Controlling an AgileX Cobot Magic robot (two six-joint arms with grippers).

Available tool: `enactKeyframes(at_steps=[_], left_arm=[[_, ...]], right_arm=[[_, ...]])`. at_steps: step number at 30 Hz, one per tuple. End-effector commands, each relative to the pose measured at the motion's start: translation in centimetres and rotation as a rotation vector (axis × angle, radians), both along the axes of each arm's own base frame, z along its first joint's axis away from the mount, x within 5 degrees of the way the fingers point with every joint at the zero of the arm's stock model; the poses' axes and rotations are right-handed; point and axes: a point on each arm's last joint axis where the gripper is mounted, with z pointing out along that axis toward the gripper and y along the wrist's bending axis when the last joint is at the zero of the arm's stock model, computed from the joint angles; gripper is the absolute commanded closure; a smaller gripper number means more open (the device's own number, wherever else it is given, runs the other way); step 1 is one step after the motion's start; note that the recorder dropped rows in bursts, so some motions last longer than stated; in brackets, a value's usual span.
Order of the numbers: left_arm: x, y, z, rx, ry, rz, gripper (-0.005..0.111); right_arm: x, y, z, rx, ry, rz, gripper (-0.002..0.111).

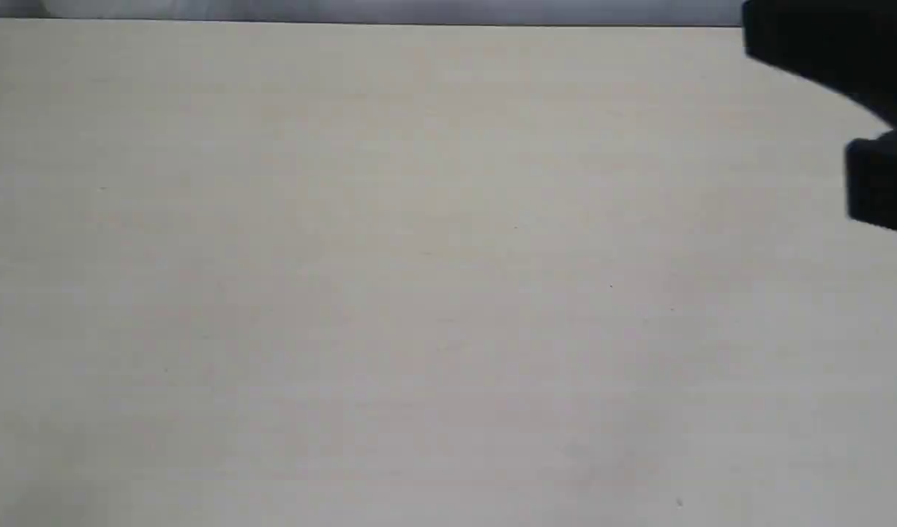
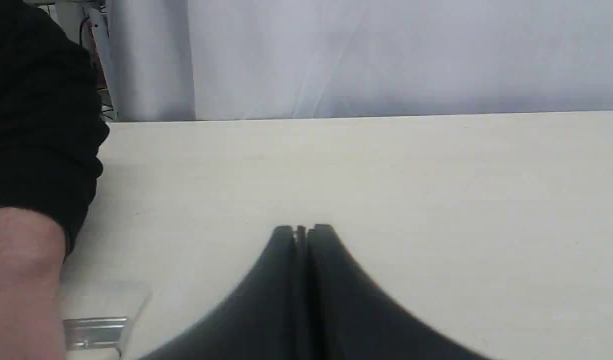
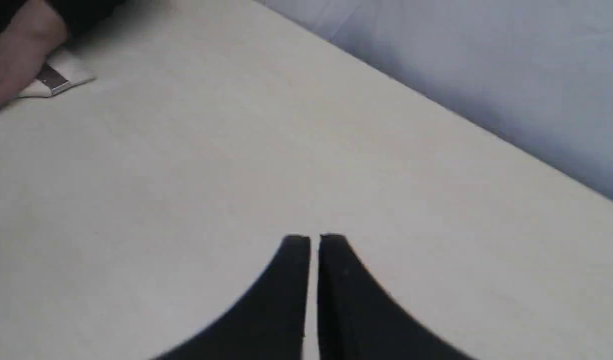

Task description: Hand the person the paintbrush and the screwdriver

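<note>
The person's forearm [image 2: 21,280], in a dark sleeve [image 2: 36,125], rests on the table beside my left gripper [image 2: 302,230], which is shut with nothing in it. The paintbrush shows only its metal ferrule [image 2: 94,332] and pale bristles [image 2: 109,300], poking out from under the arm. In the right wrist view the person's hand [image 3: 14,65] covers the brush handle, and the ferrule [image 3: 51,80] lies on the table far from my right gripper [image 3: 314,241]. That gripper is shut and holds nothing. The screwdriver is out of view.
The pale table [image 1: 419,293] fills the exterior view, with only a black part of my right arm [image 1: 843,66] at its upper right edge. A white curtain [image 2: 386,55] hangs behind the table's far edge.
</note>
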Motion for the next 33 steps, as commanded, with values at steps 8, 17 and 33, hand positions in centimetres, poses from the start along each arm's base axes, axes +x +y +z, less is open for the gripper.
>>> enactKeyframes(at_steps=[8,17,33], left_arm=[[0.0,0.0,0.0,-0.003,-0.007,-0.005,0.107],[0.0,0.0,0.0,-0.006,-0.006,-0.006,0.107],[0.0,0.0,0.0,-0.006,-0.006,-0.006,0.107]], right_arm=[[-2.0,-3.6,2.1,0.004,-0.212,-0.065,0.104],[-1.2,-7.4,2.5,0.01,-0.232,-0.41,0.104],[1.6,-9.9,-4.9,0.087,-0.284,-0.652,0.104]])
